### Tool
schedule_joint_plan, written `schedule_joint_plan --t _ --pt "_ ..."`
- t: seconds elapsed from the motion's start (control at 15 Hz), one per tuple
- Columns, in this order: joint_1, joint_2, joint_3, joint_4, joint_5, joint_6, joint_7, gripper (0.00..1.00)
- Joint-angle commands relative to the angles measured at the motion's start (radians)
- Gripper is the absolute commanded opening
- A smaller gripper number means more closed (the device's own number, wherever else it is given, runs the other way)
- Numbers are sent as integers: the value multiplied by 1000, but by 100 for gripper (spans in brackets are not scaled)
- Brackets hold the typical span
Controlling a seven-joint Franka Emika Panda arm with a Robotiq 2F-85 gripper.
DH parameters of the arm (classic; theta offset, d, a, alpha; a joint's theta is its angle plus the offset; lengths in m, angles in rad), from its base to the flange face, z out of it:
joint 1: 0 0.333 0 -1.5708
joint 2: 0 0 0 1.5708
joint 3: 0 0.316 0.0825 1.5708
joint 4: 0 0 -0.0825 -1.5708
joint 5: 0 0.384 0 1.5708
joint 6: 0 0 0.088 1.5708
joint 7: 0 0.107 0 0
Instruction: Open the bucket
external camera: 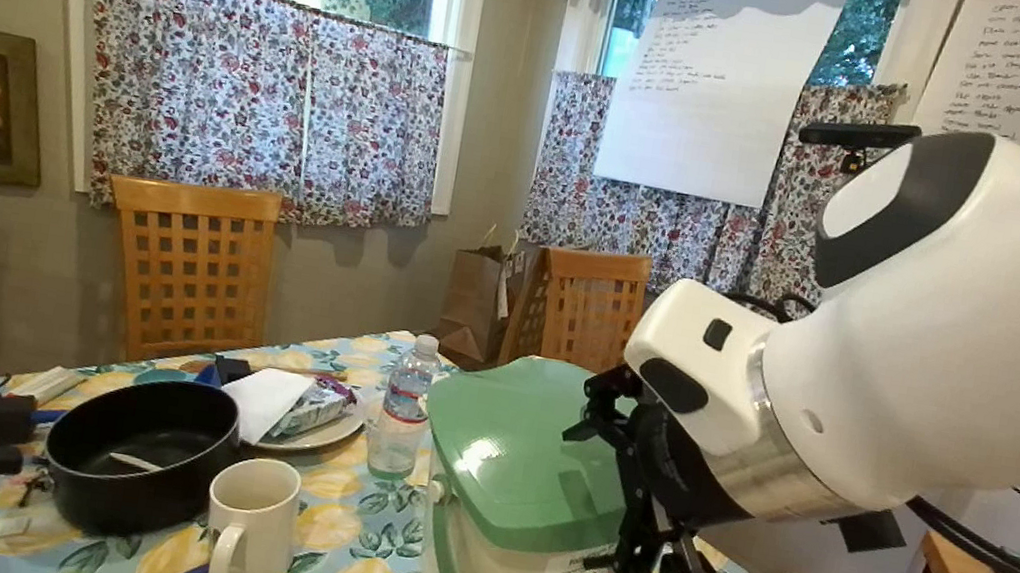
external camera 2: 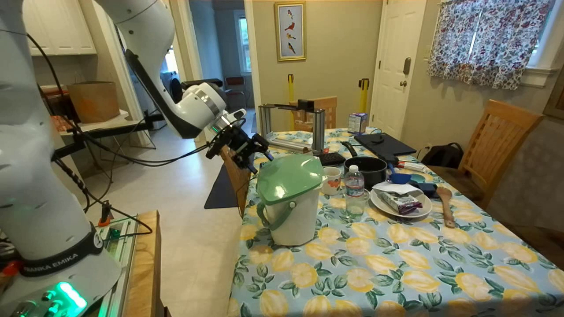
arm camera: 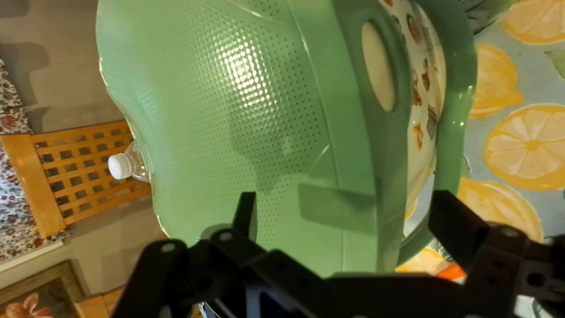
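The bucket [external camera: 512,439] is a cream-white bin standing upright on the table, with its rounded green lid [external camera 2: 291,178] closed. Its green handle [external camera 2: 282,219] hangs down on the side. In the wrist view the lid [arm camera: 265,132] fills the middle, with an oval opening in its front rim. My gripper [external camera: 585,498] is open and empty at the lid's front edge. In the wrist view the gripper's fingers [arm camera: 344,198] are wide apart, one over the lid's top and one beyond its front rim. I cannot tell whether either finger touches the lid.
A plastic bottle [external camera 2: 354,187], a white mug [external camera: 252,521] and a black pan [external camera: 141,454] stand close beside the bucket. A plate [external camera 2: 412,211] with a packet, a wooden spoon [external camera 2: 446,207] and a metal frame [external camera 2: 318,132] are also on the lemon-print tablecloth [external camera 2: 352,281].
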Motion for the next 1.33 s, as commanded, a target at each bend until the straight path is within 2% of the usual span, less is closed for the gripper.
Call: schedule_joint_plan --t 0.0,0.67,1.27 --pt "39 34 -19 27 -66 -54 46 100" --pt "71 60 -10 27 -145 -173 96 100" --pt "75 75 -9 30 -148 -188 98 100"
